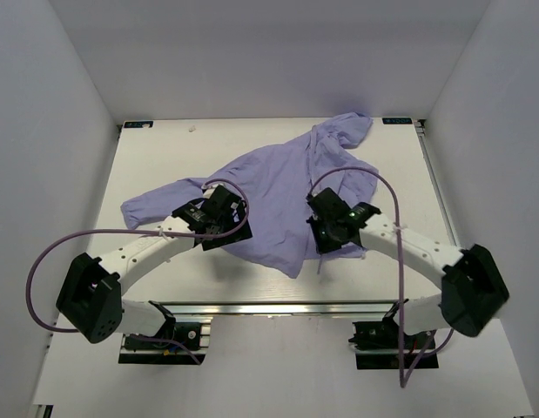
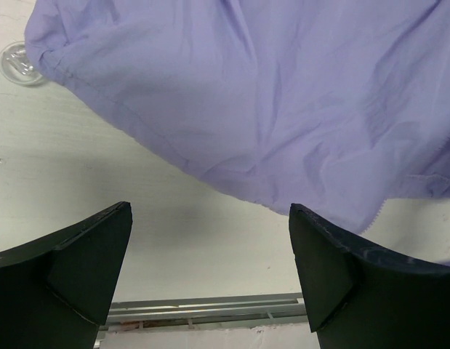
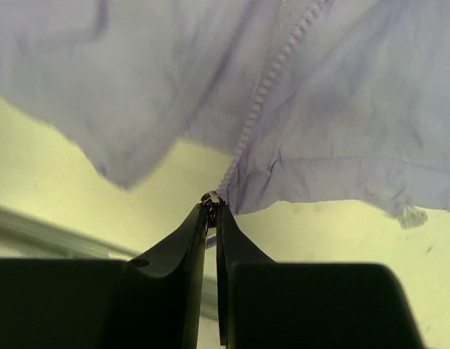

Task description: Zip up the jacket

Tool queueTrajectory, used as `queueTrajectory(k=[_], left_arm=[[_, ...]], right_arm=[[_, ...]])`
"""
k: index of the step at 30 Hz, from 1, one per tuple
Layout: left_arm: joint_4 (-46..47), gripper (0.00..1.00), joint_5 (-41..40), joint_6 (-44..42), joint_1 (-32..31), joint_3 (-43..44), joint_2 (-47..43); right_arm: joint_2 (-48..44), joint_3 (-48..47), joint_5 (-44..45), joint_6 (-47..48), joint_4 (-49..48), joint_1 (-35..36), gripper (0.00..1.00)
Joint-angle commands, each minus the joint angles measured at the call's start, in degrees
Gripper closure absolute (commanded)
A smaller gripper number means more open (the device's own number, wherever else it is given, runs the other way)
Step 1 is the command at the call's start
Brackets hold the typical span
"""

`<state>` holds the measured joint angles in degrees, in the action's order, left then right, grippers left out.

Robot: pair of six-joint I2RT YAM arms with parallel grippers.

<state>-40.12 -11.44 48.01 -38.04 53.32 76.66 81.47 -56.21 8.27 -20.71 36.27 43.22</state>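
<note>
The lavender jacket [image 1: 278, 187] lies crumpled on the white table [image 1: 382, 287], hood at the back right and one sleeve stretched left. My right gripper [image 1: 326, 228] is at the jacket's near hem. In the right wrist view it [image 3: 212, 211] is shut on the small metal zipper pull [image 3: 210, 198] at the bottom of the zipper teeth [image 3: 272, 73]. My left gripper [image 1: 218, 218] is over the jacket's left near edge. In the left wrist view it [image 2: 210, 247] is open and empty, above bare table just short of the jacket's hem [image 2: 268, 109].
An aluminium rail [image 1: 278, 307] runs along the table's near edge and shows in the left wrist view [image 2: 210, 305]. A small clear round disc [image 2: 17, 62] lies by the jacket's edge. White walls enclose the table. Purple cables [image 1: 43, 261] loop from both arms.
</note>
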Motion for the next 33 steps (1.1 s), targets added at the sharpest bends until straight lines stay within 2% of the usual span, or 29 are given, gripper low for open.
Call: queueTrajectory(k=[1, 5, 14, 16, 17, 19, 20, 23, 27, 32, 33], left_arm=[[1.53, 0.02, 0.01, -0.72, 0.16, 1.96, -0.46], [3.03, 0.02, 2.21, -1.42, 0.16, 1.70, 0.68], [3.29, 0.02, 3.97, -1.25, 0.16, 1.00, 1.82], [3.47, 0.02, 4.32, -1.08, 0.16, 0.30, 1.21], [3.64, 0.02, 4.32, -1.08, 0.16, 0.12, 1.03], [3.64, 0.02, 4.32, -1.08, 0.16, -0.06, 0.68], [3.73, 0.02, 4.32, -1.08, 0.16, -0.15, 0.68], [3.64, 0.02, 4.41, -1.16, 0.16, 0.20, 0.59], [4.08, 0.02, 4.85, -1.16, 0.16, 0.12, 0.68], [4.43, 0.02, 5.29, -1.25, 0.16, -0.50, 0.68], [4.43, 0.02, 5.29, -1.25, 0.16, -0.50, 0.59]], right_arm=[[-6.05, 5.56, -5.19, 1.20, 5.65, 0.81, 1.00], [-8.00, 11.01, -8.36, 1.64, 2.58, 1.86, 1.00], [0.26, 13.49, -14.25, 2.34, -7.43, 4.24, 0.98], [0.71, 13.23, -15.12, 2.52, -7.71, 4.33, 0.84], [0.18, 13.14, -15.48, 2.52, -7.62, 4.41, 0.68], [-1.13, 13.14, -16.62, 2.69, -7.36, 4.50, 0.54], [-1.92, 13.14, -16.97, 2.60, -7.27, 4.50, 0.37], [-6.31, 12.88, -16.71, 2.52, -5.69, 4.50, 0.11], [-12.30, 12.35, -12.78, 1.90, -3.32, 4.50, 0.10], [-12.84, 13.05, -8.36, 1.55, -1.47, 4.41, 0.11], [-12.39, 13.05, -5.23, 1.29, -1.03, 4.41, 0.11]])
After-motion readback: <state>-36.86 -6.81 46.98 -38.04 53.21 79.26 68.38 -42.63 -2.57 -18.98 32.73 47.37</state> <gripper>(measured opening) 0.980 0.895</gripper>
